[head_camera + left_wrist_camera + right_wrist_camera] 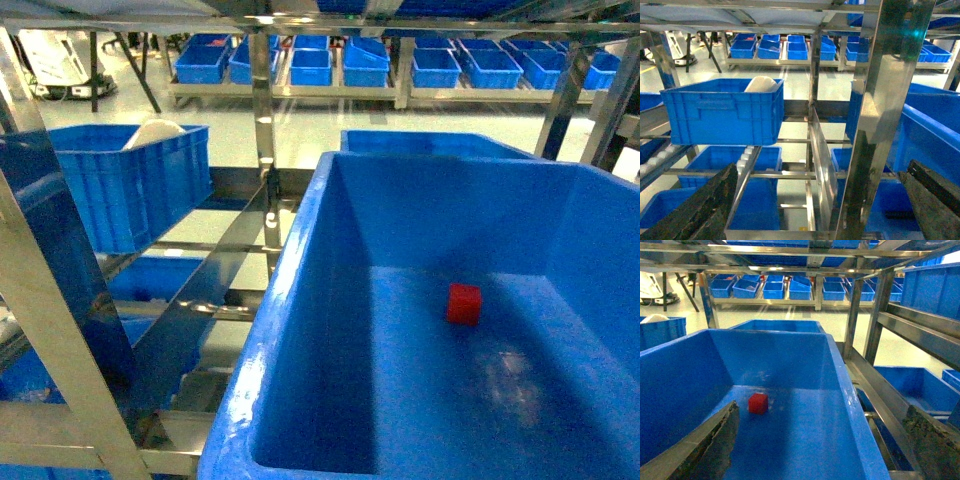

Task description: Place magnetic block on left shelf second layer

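Red against all the blue, the magnetic block (464, 303) sits on the floor of the large deep crate (290, 300), toward the crate's far wall and a little to one side of its middle, touching nothing but the glossy bottom. We see it again from the right wrist (758, 403), lying flat and square, with no finger on it. Since this crate rests on the steel tier we take for the left shelf second layer (215, 270), we judge that the block is where the task wants it, and that little remains beyond drawing clear.

Our right gripper (820, 440) hangs above the crate's near end; its two dark fingers (715, 445) frame the lower corners of the wrist view, spread wide with nothing between them, which fits a block let go rather than carried. Our left gripper (815, 205) is outside the crate, on its left, looking through the rack past a shiny upright (880, 115). Its fingers are likewise set wide apart and empty, so we read that arm as merely parked out of the way.

Left of the crate, a smaller blue crate (130, 185) holds something white (155, 132), and far behind the crate more blue bins (310, 65) line a low rack across the pale floor.
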